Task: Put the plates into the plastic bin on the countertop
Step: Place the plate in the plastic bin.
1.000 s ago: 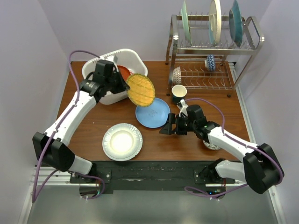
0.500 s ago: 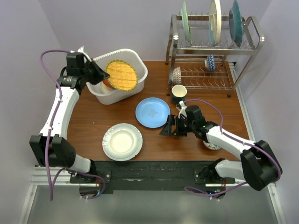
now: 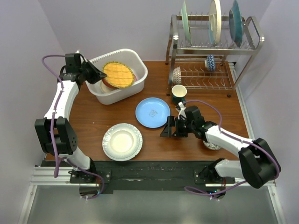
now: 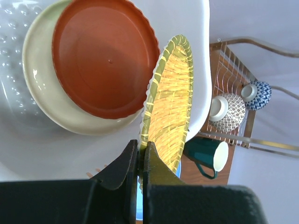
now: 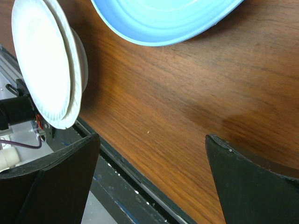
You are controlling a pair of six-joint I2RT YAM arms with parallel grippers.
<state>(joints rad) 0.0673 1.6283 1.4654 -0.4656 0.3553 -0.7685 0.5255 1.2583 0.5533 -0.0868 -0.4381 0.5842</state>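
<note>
My left gripper (image 3: 99, 74) (image 4: 141, 149) is shut on the rim of a yellow patterned plate (image 3: 118, 74) (image 4: 170, 116). It holds the plate tilted inside the white plastic bin (image 3: 140, 70) (image 4: 198, 32), just above a red-brown plate (image 4: 103, 56) that lies on a cream plate (image 4: 39, 93). A light blue plate (image 3: 153, 112) (image 5: 163, 18) and a white plate stack (image 3: 122, 141) (image 5: 44, 65) lie on the dark wood countertop (image 3: 93, 121). My right gripper (image 3: 168, 127) (image 5: 152, 136) hovers open and empty over the countertop, beside the blue plate.
A steel wire rack (image 3: 201, 77) at the back right holds three upright plates (image 3: 215, 21) on top and patterned bowls (image 3: 176, 74) below. A dark green mug (image 3: 178, 93) stands in front of it. A small bowl (image 3: 211, 144) sits under my right forearm.
My left arm swung the yellow plate left from over the countertop into the bin and lowered it toward the red-brown plate. The right arm has barely moved.
</note>
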